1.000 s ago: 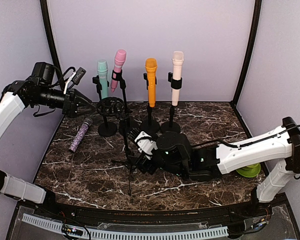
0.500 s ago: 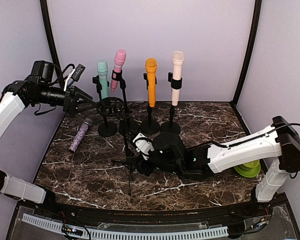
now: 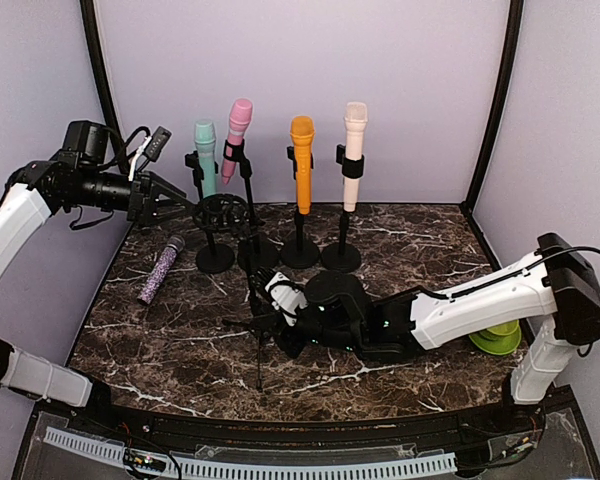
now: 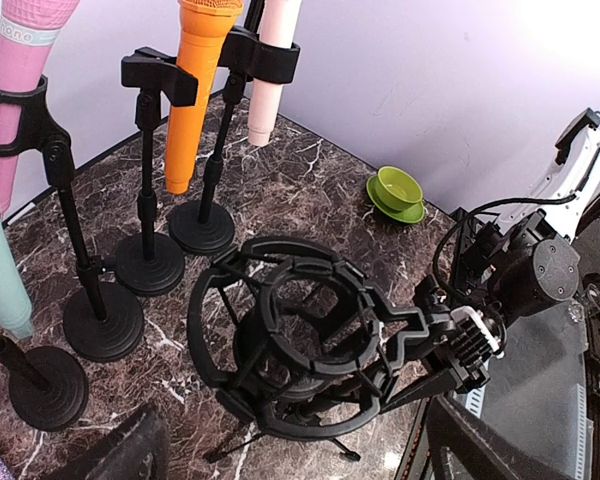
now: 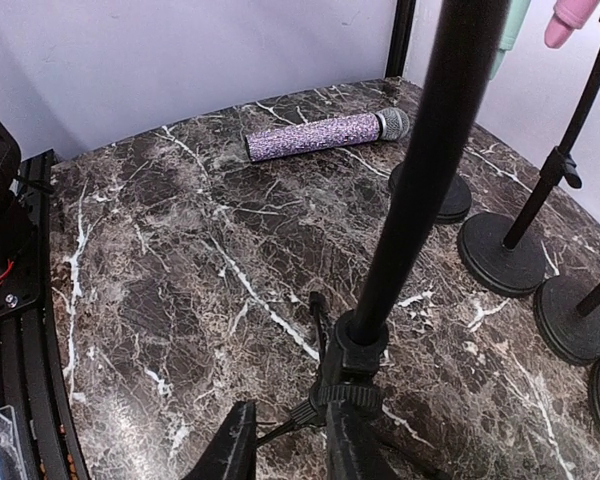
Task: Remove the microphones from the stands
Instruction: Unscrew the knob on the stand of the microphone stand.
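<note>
– At the far left of the dark, white-veined marble counter (image 3: 180,340), the left fingers (image 4: 485,445) are spread wide and grasp nothing. The empty black wire-ring shock mount (image 3: 223,212) is just ahead of them. Where is the microphone?
– The purple glitter-coated microphone (image 3: 161,268) lies flat on the counter below them, apart from every stand. Behind the mount, teal (image 3: 206,155), pink (image 3: 237,135), orange (image 3: 302,160) and cream (image 3: 353,150) plastic microphones stand in black clips on round bases.
– And further right?
– The right fingers (image 5: 235,445) flank the collar of the thin black tripod stand (image 5: 410,200), low down. Whether they have clenched on it cannot be told.
– What might go wrong?
– The tripod looks spindly and top-heavy, and its pole is smooth and round. A skewed pinch could slip or tip it into its neighbours. Any nudge could also roll the glittery cylinder.
</note>
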Controlling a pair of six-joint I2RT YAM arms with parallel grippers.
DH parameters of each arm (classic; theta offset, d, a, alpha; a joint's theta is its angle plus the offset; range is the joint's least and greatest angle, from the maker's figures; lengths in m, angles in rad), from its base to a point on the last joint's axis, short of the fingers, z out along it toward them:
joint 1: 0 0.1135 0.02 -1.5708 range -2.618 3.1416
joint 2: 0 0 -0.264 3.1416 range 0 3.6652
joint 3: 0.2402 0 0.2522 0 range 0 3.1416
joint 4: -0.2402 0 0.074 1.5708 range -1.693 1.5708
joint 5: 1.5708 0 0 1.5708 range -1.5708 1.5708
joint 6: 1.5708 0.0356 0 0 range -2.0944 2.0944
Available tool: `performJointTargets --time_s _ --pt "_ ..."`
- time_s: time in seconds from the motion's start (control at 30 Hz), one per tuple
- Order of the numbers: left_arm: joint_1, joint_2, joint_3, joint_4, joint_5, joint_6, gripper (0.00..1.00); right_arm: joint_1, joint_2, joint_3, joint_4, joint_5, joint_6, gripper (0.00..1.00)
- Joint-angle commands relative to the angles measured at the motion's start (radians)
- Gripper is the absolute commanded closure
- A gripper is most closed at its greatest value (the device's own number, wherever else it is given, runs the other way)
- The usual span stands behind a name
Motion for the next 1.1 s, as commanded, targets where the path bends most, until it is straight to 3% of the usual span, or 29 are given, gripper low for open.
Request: performJointTargets --time_s 0.0,0.2,0.27,0.37,1.07 --pt "-0.005 -0.002 0.009 0.018 0.005 -0.004 0.09 -0.006 0.010 -0.008 0.049 -0.032 0.010 0.77" --pt "-0.005 -0.001 0.008 0.015 0.003 0.003 0.09 -0.009 0.017 -0.003 0.051 -0.015 0.017 0.79" --pt "-0.004 0.002 0.009 0.010 0.004 0.005 0.10 -0.010 0.007 -0.005 0.045 0.005 0.018 0.57" --pt "-0.005 0.001 0.015 0.002 0.004 0.013 0.10 -0.011 -0.032 -0.029 0.049 0.040 0.024 0.47" --pt "-0.005 0.000 0.025 -0.001 0.008 0.019 0.10 -0.064 0.028 0.025 0.044 -0.042 -0.007 0.55"
